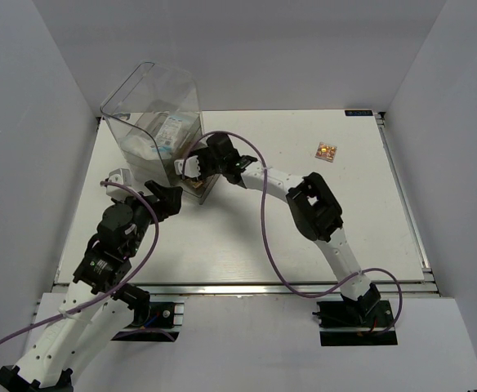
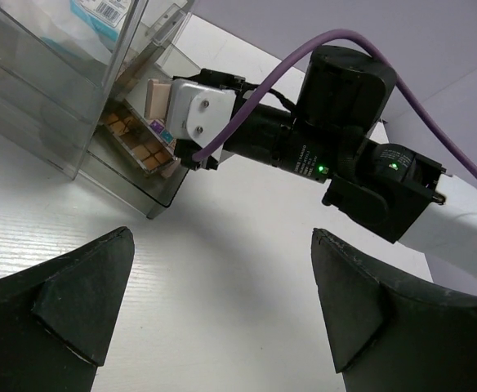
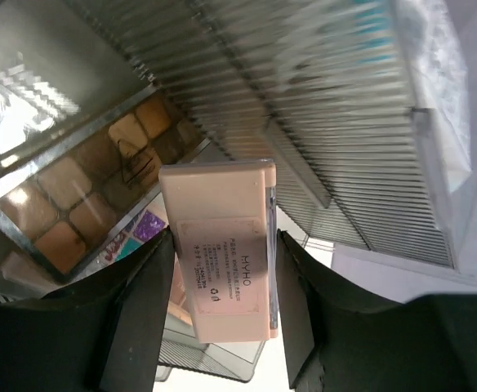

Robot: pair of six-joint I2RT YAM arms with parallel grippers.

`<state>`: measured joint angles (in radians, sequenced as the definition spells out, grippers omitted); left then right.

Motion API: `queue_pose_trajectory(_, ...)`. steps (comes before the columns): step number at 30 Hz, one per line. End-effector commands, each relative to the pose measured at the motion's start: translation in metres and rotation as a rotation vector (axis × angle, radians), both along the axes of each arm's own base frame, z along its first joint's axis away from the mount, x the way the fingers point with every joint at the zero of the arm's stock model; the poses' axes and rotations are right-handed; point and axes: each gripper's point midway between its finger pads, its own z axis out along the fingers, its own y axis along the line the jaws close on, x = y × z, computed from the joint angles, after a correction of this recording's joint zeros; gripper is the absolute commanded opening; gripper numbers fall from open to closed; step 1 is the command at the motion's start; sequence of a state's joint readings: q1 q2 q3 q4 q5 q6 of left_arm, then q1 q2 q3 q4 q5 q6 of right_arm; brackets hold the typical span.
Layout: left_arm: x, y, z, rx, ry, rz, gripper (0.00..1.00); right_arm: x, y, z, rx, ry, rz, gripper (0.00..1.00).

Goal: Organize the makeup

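Right gripper (image 3: 225,269): we are opening it to release a flat pink palette (image 3: 218,196) at the open drawer (image 2: 144,192).
Left gripper (image 2: 222,237): fingers wide apart, empty, beside the box (image 1: 153,98), clear of the work.
Drawer: other palettes (image 3: 67,208) lie inside.
Table (image 1: 222,245): one palette (image 1: 326,151) sits well apart.
Unclear: ribbed plastic blurs the upper tiers; we find no bottles.

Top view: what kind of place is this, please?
Probably a robot lab test cell: plain white walls enclose a white table, and the left arm and right arm are bolted at its near edge.
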<state>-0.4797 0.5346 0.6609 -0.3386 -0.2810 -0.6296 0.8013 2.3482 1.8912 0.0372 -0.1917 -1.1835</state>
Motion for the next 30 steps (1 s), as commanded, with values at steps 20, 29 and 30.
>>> queue_pose_trajectory(20, 0.006, -0.003, 0.003, -0.005, -0.031, -0.005, 0.98, 0.072, -0.217, 0.089, 0.522, 0.587, -1.03, 0.58)
queue_pose_trajectory(29, 0.014, -0.015, -0.006, -0.01, -0.015, -0.044, 0.98, 0.086, -0.416, 0.021, 0.542, 0.728, -1.387, 0.89)
queue_pose_trajectory(30, 0.015, -0.017, -0.007, -0.009, -0.012, -0.048, 0.98, 0.094, -0.43, 0.006, 0.532, 0.744, -1.422, 0.89)
